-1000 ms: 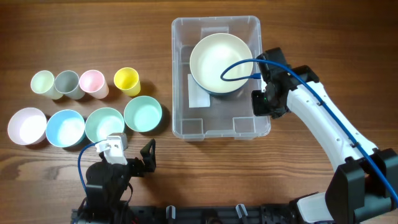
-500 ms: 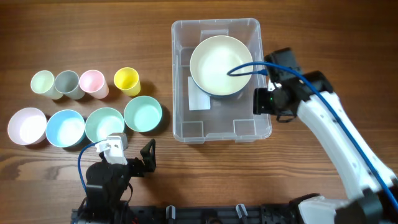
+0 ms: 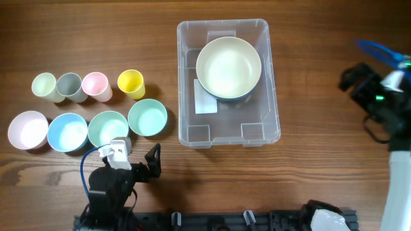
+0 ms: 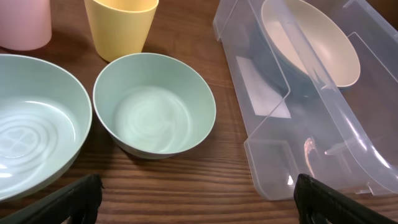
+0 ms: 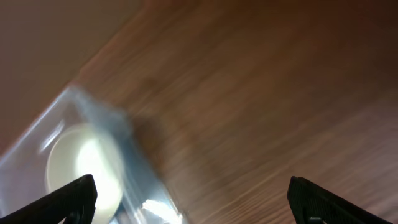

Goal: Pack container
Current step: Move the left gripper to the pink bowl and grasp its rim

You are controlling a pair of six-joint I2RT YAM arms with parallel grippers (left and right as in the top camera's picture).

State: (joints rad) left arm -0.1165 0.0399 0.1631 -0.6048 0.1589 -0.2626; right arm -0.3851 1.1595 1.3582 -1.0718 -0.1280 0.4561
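The container, a clear rectangular bin, stands at the table's middle back. In its far half a cream bowl rests on a blue bowl, next to a white label. My right gripper hangs open and empty well to the right of the bin. In the blurred right wrist view, the container and cream bowl lie off to the left of the gripper. My left gripper rests open and empty at the front left. The left wrist view shows the gripper over bare wood, with the container on its right.
Left of the bin stand two green bowls, a blue bowl and a pink bowl. Behind them are yellow, pink, grey and pale green cups.
My right gripper has opened, let go of the container's right rim, and pulled away to the right. The left arm has not moved.
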